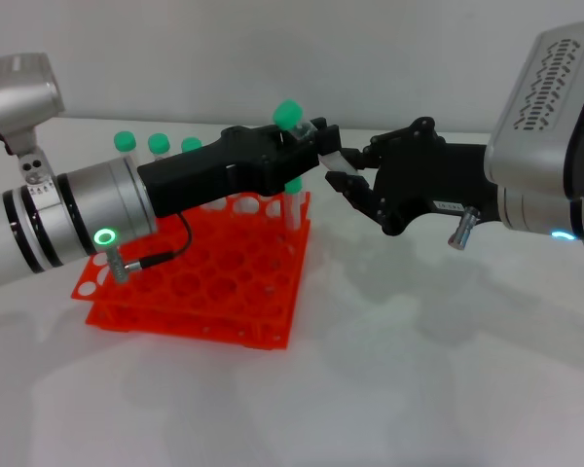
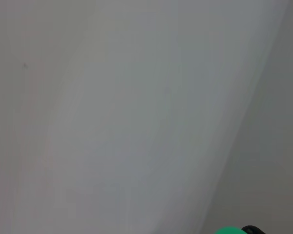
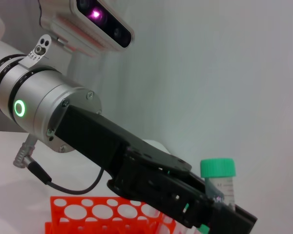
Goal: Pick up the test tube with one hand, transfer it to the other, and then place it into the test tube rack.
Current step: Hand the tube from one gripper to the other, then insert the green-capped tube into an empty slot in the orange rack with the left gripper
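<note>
Left gripper [image 1: 316,136] clamps the test tube [image 1: 294,121] in mid-air above the far right corner of the test tube rack [image 1: 204,282]. Right gripper [image 1: 343,170] sits just beside it, fingers closed on the same tube.

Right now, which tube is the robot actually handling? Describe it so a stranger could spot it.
Start at the orange rack on the white table. Above its far right corner, the left gripper is shut on a green-capped tube, with the right gripper also shut on it. Unlike the other tubes, it is held in the air, not standing in the rack.
</note>
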`<action>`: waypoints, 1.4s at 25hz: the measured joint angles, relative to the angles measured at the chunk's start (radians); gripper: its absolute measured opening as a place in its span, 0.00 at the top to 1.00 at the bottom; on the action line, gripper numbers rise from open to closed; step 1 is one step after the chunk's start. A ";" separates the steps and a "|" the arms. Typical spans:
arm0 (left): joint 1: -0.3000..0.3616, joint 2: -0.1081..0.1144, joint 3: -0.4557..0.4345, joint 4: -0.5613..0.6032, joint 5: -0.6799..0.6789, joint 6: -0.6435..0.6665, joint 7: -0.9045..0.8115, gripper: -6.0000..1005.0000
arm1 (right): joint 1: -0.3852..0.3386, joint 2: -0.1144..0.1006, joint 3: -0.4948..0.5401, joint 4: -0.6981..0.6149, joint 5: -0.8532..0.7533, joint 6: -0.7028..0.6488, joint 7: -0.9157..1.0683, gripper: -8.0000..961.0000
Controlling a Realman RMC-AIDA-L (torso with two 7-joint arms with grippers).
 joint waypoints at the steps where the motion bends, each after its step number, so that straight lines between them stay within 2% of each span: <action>1: 0.000 0.000 0.000 0.000 0.002 0.000 0.001 0.78 | -0.001 0.000 0.002 0.000 0.000 0.003 0.000 0.71; 10: 0.018 -0.001 -0.009 0.028 -0.002 0.000 0.008 0.78 | -0.014 -0.004 0.056 0.029 -0.023 0.024 0.042 0.70; 16: 0.067 0.000 -0.013 0.086 -0.017 0.000 0.001 0.77 | -0.022 -0.003 0.116 0.076 -0.041 0.021 0.055 0.50; 21: 0.139 -0.002 -0.014 0.146 -0.021 0.001 -0.035 0.77 | -0.044 -0.001 0.184 0.104 -0.033 0.007 0.055 0.26; 27: 0.255 0.002 -0.029 0.212 -0.014 0.005 -0.129 0.77 | -0.052 -0.002 0.203 0.124 -0.032 -0.021 0.056 0.10; 31: 0.318 -0.001 -0.040 0.258 -0.009 -0.029 -0.136 0.77 | -0.047 -0.002 0.219 0.140 -0.033 -0.027 0.070 0.10; 35: 0.342 -0.008 -0.042 0.284 0.012 -0.124 -0.130 0.76 | -0.036 -0.003 0.219 0.147 -0.038 -0.024 0.090 0.11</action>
